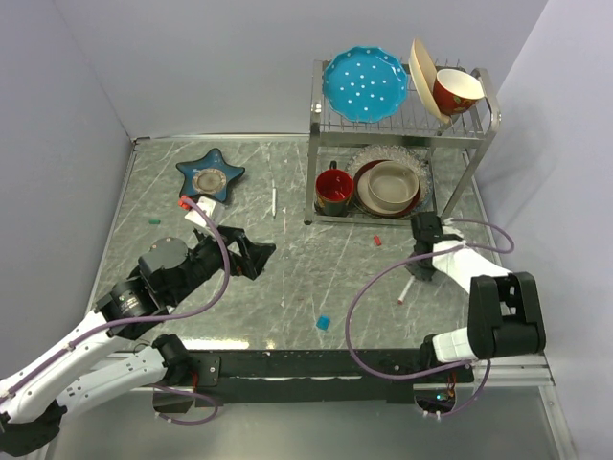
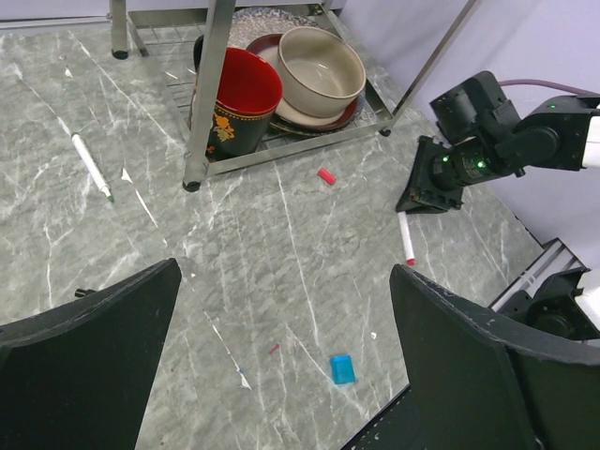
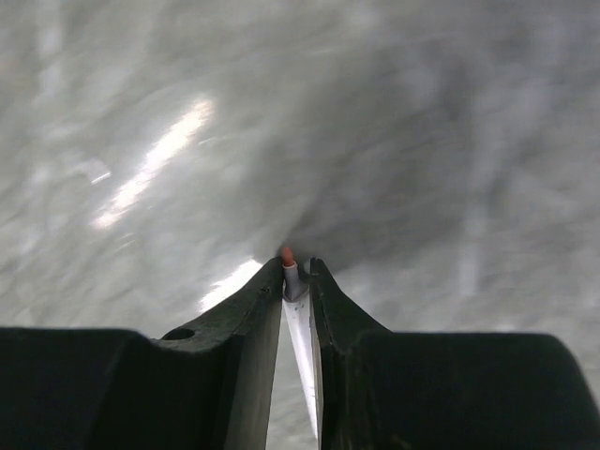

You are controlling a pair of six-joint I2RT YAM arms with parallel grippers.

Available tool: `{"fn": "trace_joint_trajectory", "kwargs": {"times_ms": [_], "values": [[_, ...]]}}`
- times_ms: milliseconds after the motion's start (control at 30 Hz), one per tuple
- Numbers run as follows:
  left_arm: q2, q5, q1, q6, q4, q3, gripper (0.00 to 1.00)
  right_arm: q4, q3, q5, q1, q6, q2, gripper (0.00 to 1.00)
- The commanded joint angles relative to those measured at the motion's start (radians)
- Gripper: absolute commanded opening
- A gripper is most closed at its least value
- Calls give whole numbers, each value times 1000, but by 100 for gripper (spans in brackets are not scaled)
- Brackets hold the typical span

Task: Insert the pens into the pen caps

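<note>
While the left pincer hangs wide open and empty, well left of the dish rack, the right pincer is nipped tight on the red-tipped pen just off the rack's front-right leg. The nib pokes clear, probably so it can enter the red cap lying before the rack.

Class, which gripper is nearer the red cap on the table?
Right. The right gripper, pinching a pen, sits close on the right of the red cap; the left gripper is far off to its left, open.
</note>
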Motion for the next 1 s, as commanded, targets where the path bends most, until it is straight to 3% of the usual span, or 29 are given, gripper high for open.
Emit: {"fn": "trace_joint_trajectory", "kwargs": {"times_ms": [0,100,200,233,300,967], "values": [[-1,-26,-4,20,31,19,99,85,52,-123,108,120,76,25],[2,-29,-4,26,29,17,100,100,66,-130,162,140,98,25],[3,-35,-4,27,29,17,99,113,68,-136,205,163,102,36],[3,-38,-4,26,31,17,100,102,69,-133,212,171,102,44],[5,-38,-2,26,32,14,99,84,74,-127,232,178,99,47],[20,-66,-2,35,28,14,99,-96,95,-3,326,158,131,48]]}}
